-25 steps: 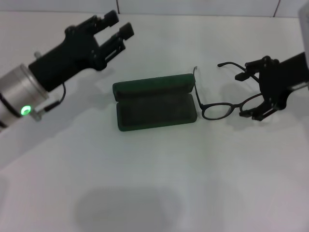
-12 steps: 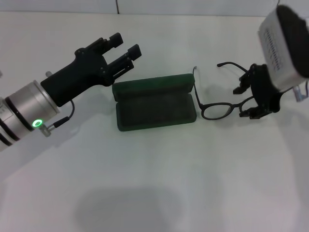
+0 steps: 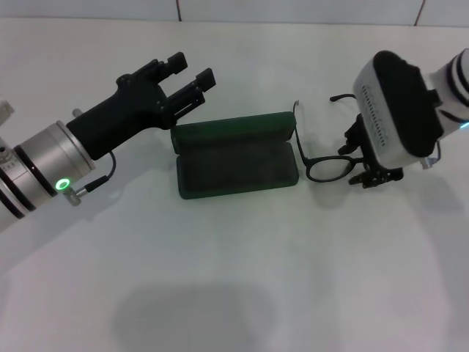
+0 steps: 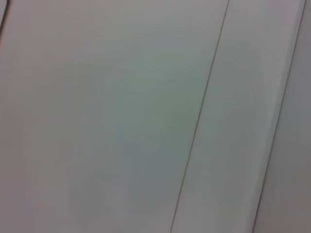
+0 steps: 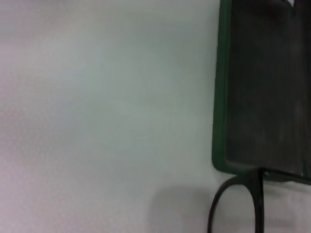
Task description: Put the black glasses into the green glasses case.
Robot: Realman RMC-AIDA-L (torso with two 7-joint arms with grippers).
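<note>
A plain white table (image 3: pixel 234 279) fills the view. Thin dark seams (image 3: pixel 177 10) cross the pale strip beyond its far edge.

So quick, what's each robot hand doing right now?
Left gripper: open, holding nothing, up behind the green glasses case.
Right gripper: down over the black glasses; it's part open and closing.
</note>
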